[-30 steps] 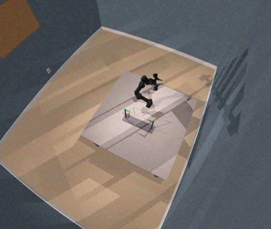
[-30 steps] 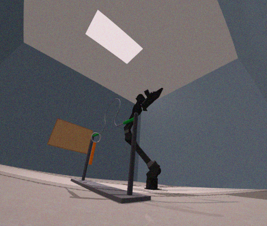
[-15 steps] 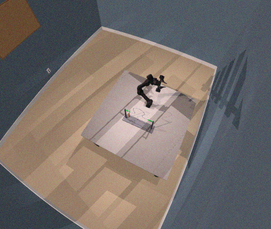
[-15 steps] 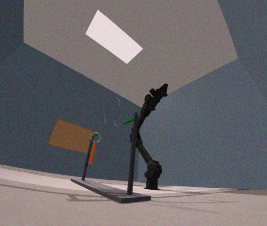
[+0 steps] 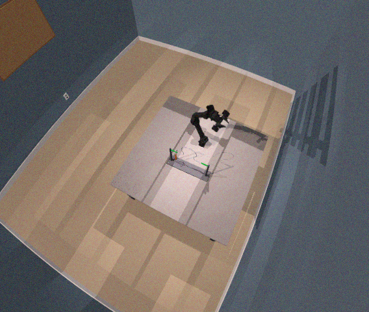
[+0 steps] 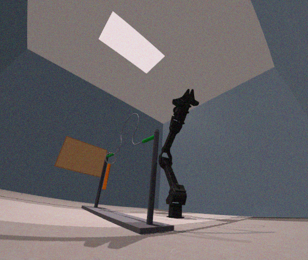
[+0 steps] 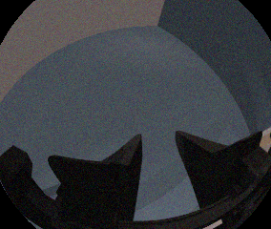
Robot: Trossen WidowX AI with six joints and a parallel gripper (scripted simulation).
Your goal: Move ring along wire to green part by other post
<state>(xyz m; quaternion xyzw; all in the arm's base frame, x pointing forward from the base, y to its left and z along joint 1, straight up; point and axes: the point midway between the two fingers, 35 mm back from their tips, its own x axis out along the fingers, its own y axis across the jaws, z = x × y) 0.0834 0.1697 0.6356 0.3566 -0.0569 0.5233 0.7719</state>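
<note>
A: Orange handle (image 5: 175,156) (image 6: 106,176), ring (image 6: 115,157) attached above; where?
B: Ring hangs on green wire section (image 6: 109,155), next to post farther from ext. cam (image 6: 100,183). Handle points down, near that post.
A: Arm (image 5: 198,129) (image 6: 169,140)?
B: Black, base on worktop (image 5: 144,151) (image 6: 50,223), raised well above it, beyond the wire stand (image 5: 188,169) (image 6: 126,219).
A: End effector (image 5: 227,124) (image 6: 190,90) (image 7: 158,136)?
B: Up high, apart from handle. Fingers partly open, narrowish gap, nothing btwn. Wrist cam: wall (image 7: 126,86) behind the tips.
</note>
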